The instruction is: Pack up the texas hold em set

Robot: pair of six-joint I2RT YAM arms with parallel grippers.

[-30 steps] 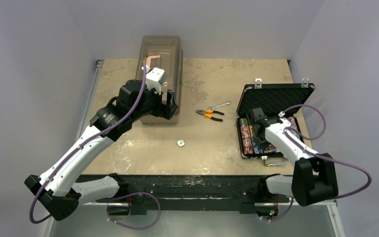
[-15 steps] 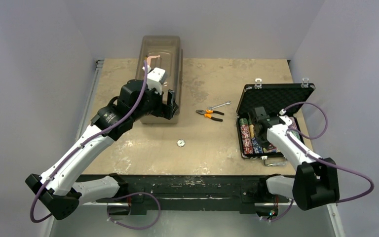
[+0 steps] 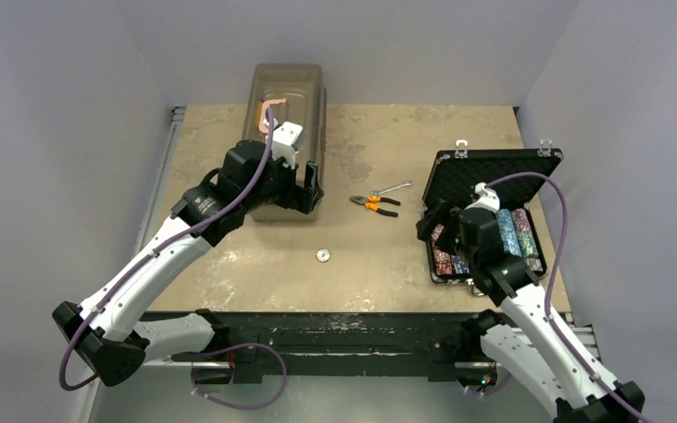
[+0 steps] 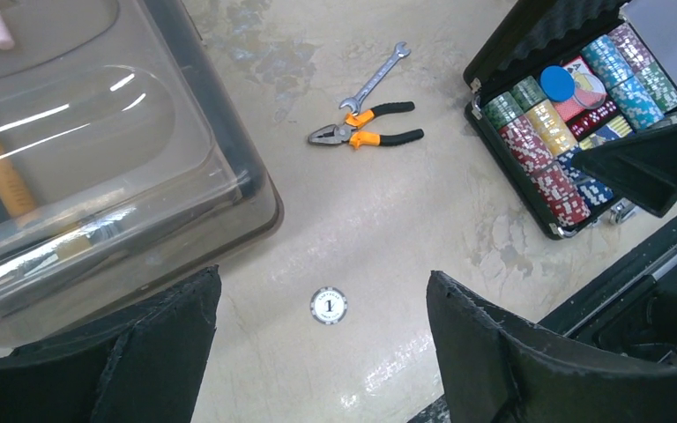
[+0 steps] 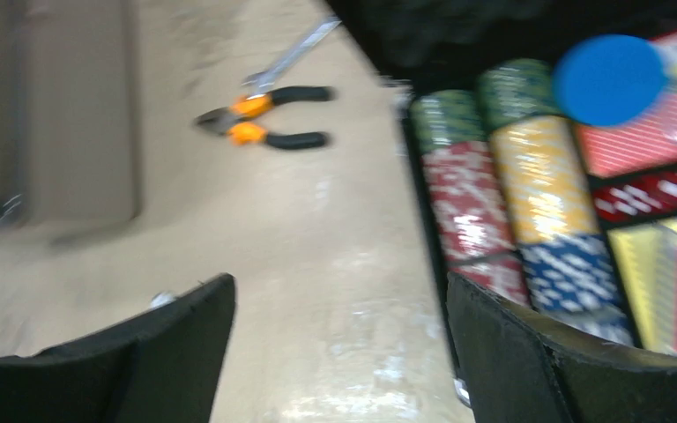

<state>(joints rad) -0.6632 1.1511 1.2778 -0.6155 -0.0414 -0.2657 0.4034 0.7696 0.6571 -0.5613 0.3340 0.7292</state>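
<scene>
We see both pincers spread wide, empty: our left gripper point(image 4: 322, 278) beside the translucent brown plastic box point(image 3: 286, 88) upper left, our right gripper point(image 5: 339, 282) at the open black chip-filled case point(image 3: 467, 172), right.

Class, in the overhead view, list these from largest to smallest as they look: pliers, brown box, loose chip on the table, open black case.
1. Black case and brown box: close in size and both partly hidden, so not ranked.
2. Pliers.
3. Loose chip, the smallest.

A lab test cell: plain grey walls point(image 3: 53, 132) enclose a scuffed table point(image 3: 379, 264).
</scene>
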